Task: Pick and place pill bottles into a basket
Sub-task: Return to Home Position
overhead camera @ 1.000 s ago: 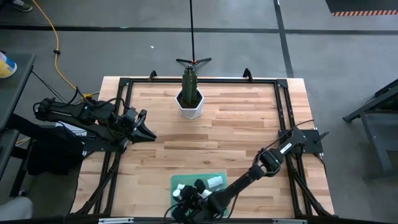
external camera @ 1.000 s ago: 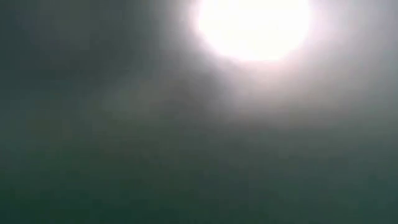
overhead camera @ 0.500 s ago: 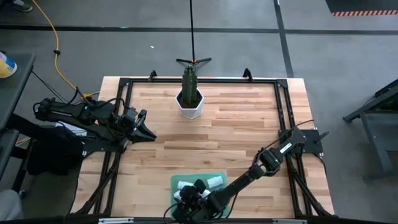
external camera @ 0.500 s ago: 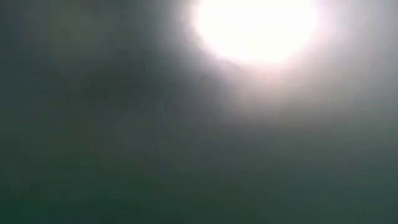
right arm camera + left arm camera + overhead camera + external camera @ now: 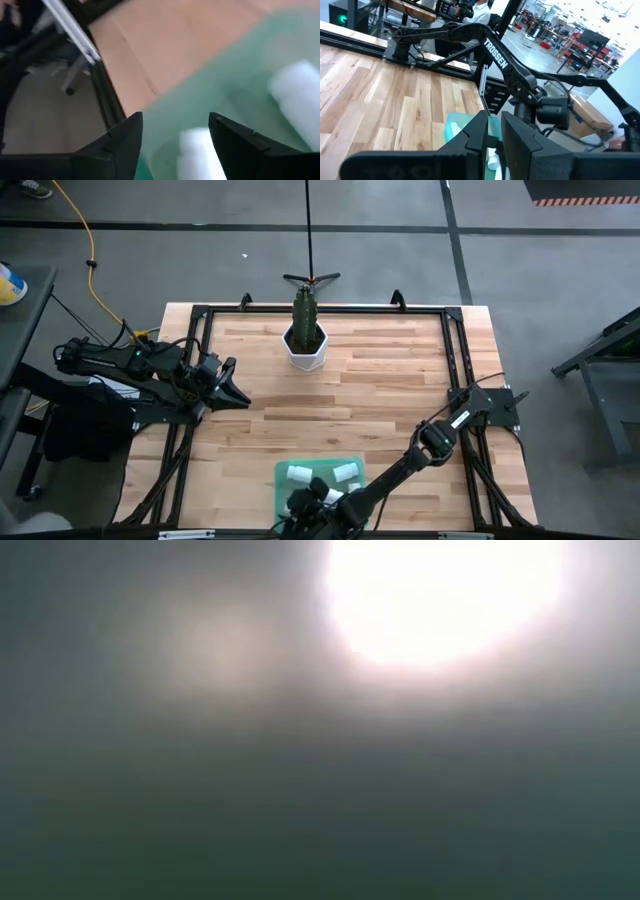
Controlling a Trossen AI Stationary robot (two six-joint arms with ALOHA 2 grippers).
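The right gripper [image 5: 174, 142] has drawn back toward the table's near edge since a moment ago. That uncovers two white bottles [image 5: 300, 473] lying on their sides in the green tray [image 5: 278, 480]. More white shows beside the gripper, too small to tell apart. Its fingers are spread wide and hold nothing; another bottle lies in the tray beneath them. No bottle shows on the bare table [image 5: 380, 390], so the placing looks finished and the arm seems to be retreating.

The left gripper [image 5: 232, 388] waits at the table's left edge, fingers almost together, empty. A white pot [image 5: 306, 352] with a green plant stands well apart near the far edge. Nothing appears to block the retreat except the tray's low rim. The low view is washed out by glare.
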